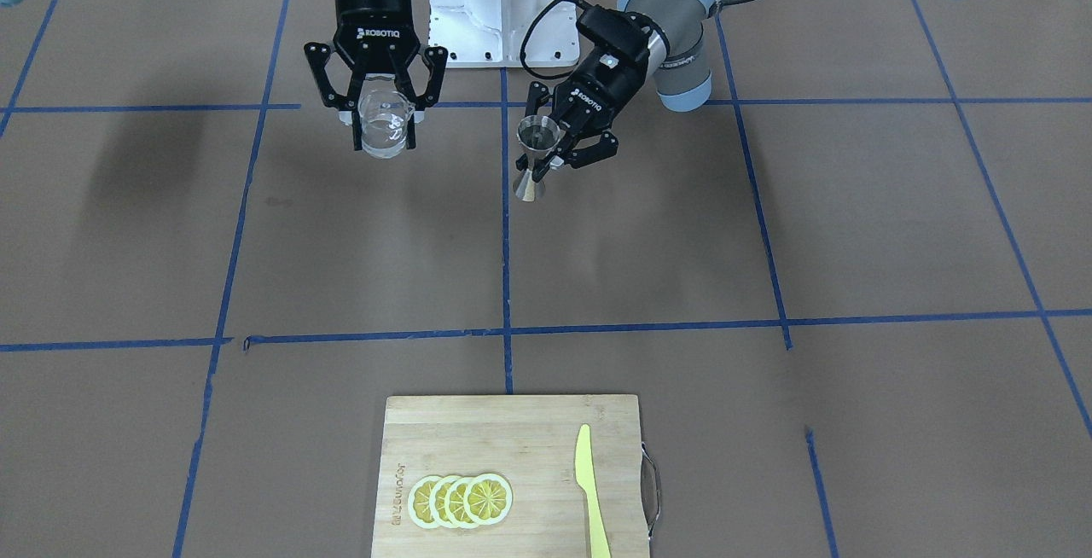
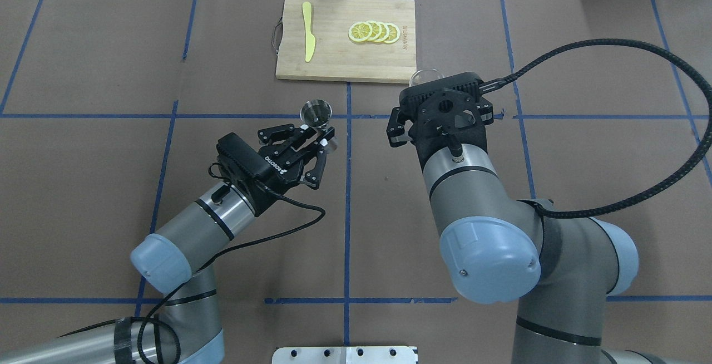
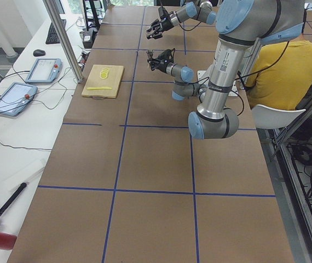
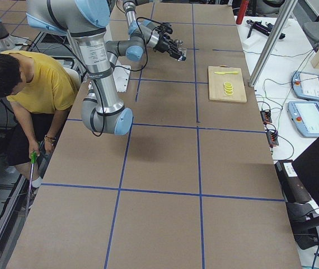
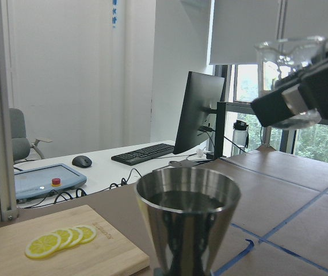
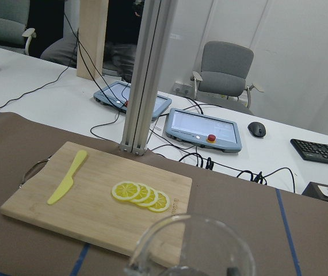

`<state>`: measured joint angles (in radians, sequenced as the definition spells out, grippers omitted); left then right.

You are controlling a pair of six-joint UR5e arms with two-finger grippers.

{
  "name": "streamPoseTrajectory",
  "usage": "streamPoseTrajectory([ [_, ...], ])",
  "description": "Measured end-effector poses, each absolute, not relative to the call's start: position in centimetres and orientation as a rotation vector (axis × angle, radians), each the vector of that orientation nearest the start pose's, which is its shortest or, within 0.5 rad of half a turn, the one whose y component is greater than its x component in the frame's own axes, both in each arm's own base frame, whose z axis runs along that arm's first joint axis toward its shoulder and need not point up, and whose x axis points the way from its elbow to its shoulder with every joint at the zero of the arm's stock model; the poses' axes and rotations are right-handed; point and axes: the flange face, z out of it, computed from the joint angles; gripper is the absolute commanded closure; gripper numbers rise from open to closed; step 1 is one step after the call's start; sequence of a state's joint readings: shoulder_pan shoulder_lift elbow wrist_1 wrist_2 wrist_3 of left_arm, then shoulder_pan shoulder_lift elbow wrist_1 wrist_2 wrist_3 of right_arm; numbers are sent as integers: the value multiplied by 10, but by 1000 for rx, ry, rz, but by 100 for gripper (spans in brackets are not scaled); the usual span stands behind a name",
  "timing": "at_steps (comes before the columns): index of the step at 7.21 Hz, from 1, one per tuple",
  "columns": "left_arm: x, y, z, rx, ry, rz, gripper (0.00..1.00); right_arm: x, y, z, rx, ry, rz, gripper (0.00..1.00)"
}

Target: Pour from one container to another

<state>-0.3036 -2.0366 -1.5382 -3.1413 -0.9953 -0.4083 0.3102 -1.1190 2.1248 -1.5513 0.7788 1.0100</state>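
My right gripper [image 1: 384,142] is shut on the clear glass cup [image 1: 381,114], which stands upright and seems to hold some clear liquid. In the overhead view only the cup's rim [image 2: 424,76] shows past the right gripper [image 2: 439,109]. My left gripper [image 1: 546,164] is shut on the waist of the metal jigger [image 1: 537,133], also upright, its open top [image 2: 316,112] facing up. In the left wrist view the jigger [image 5: 188,224] fills the foreground, and the glass cup [image 5: 290,57] hangs higher, off to the right. The right wrist view shows the cup's rim [image 6: 190,247] at the bottom edge.
A wooden cutting board [image 1: 478,430] with lemon slices [image 1: 461,500] and a yellow knife [image 1: 590,490] lies at the table's far edge. The white robot base [image 1: 502,3] stands between the arms. A person in a yellow shirt [image 4: 42,84] sits beside the table.
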Motion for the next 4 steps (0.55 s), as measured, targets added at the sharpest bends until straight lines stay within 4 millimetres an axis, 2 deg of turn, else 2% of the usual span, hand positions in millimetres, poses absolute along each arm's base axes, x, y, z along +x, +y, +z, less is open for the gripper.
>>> streamPoseTrajectory([
  [2,446,-345,292,1538,1115,-53,100,-405,-351,198,1025,-614,256,100],
  [4,397,-336,353,1540,1054,-106,100,-383,-343,250,1013,-694,280,100],
])
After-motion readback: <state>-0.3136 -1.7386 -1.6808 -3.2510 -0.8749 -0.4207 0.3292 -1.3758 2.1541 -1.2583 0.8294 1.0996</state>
